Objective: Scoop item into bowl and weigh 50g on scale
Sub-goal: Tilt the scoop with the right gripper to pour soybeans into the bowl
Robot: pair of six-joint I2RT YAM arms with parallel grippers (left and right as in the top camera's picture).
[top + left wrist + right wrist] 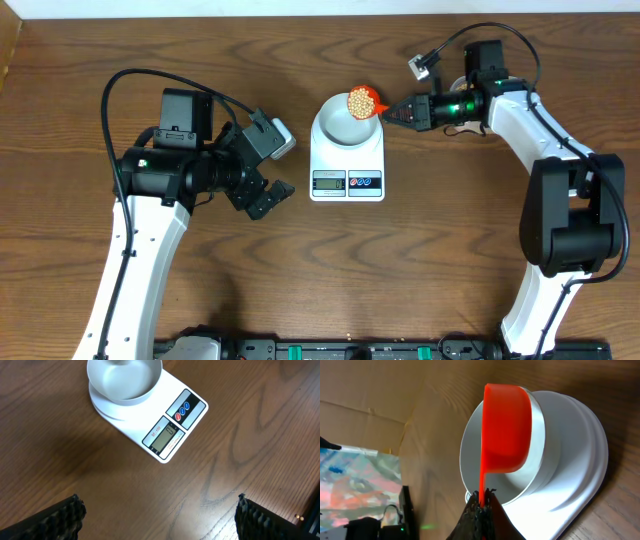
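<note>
Note scale [347,165] at the middle of the table [450,260], with display [328,181] and buttons [364,181] on its near edge. Note bowl [343,125] seated upright on the scale's platform, toward the far end. Confirm same arrangement from left wrist view: bowl [125,382] on scale [150,420], display [164,437] just beside three round buttons [182,408]. Cannot read the digits. See only pale inner surface in the part of the bowl shown there.

Record right gripper [392,112] to the right of the bowl, jaws pressed together on the handle of a red scoop [362,101]. Find the scoop's cup over the bowl's far right rim, loaded with beans [358,99], tan-yellow and heaped in the cup. From right wrist view, see right gripper [481,512] clamped on the thin handle, and red scoop [507,430] from its underside, lying across the bowl [547,455], itself on the scale [587,465]. Cannot tell from that view whether cup touches rim. Note beans hidden by the cup there.

Record left gripper [272,170] to the left of the scale, near it but apart, jaws wide apart and holding nothing. From left wrist view, see left gripper [160,525] with its fingertips [65,517] at both lower corners, bare table [150,495] between them, scale lying beyond on the far side
</note>
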